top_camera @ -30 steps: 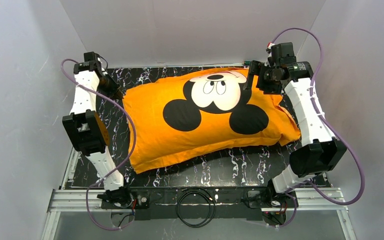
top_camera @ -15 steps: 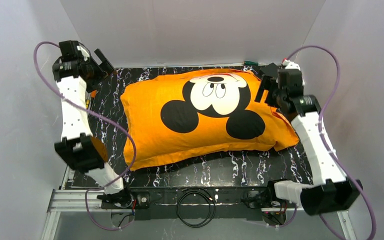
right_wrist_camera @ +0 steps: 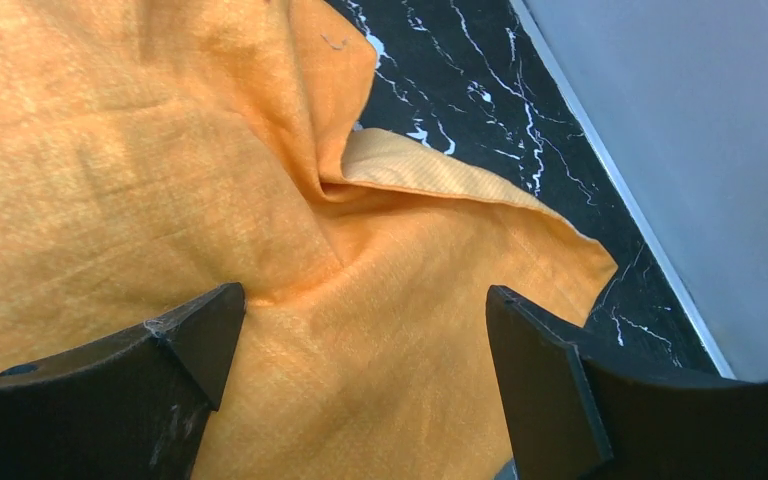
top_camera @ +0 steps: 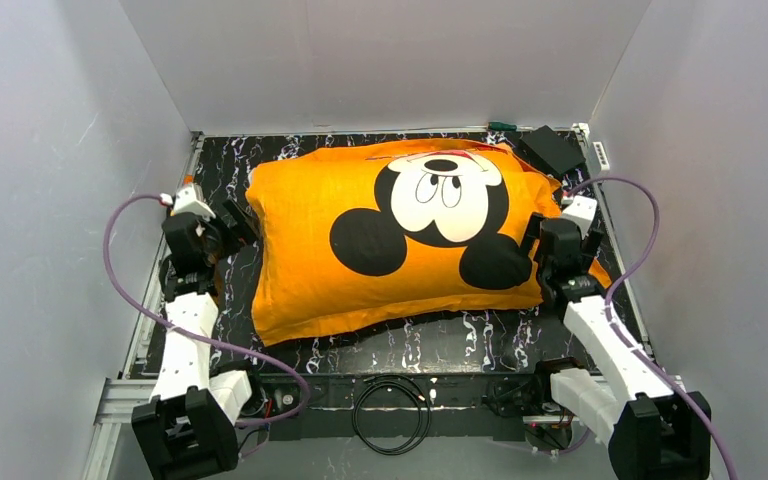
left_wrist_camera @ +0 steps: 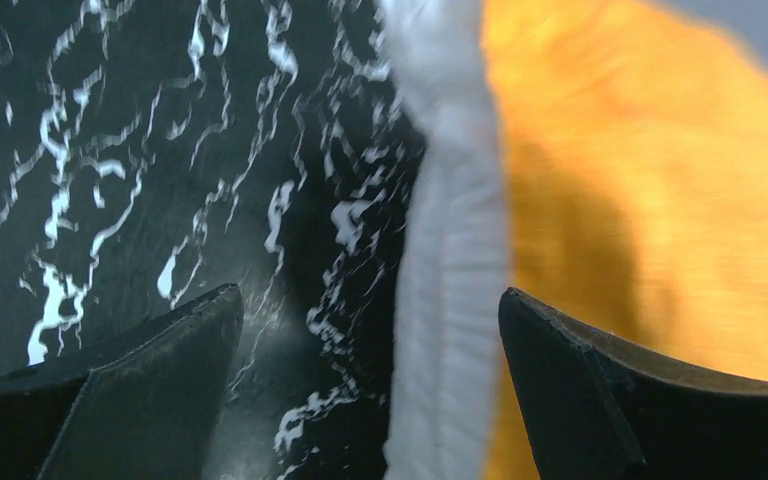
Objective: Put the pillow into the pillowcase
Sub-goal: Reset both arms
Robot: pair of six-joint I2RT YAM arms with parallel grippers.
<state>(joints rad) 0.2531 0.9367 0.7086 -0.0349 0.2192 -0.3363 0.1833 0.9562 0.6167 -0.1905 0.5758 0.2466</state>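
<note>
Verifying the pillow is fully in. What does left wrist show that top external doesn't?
Only left wrist: a white strip of pillow showing along the edge of the orange pillowcase, framed by the open left tool. Only top external: the whole case with its Mickey face, plus a flat black item at the far right corner. Both: the orange case lying on the black marbled table.

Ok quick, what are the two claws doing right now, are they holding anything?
Left claw: open, holding nothing.
Right claw: open, holding nothing, over the orange pillowcase.
</note>
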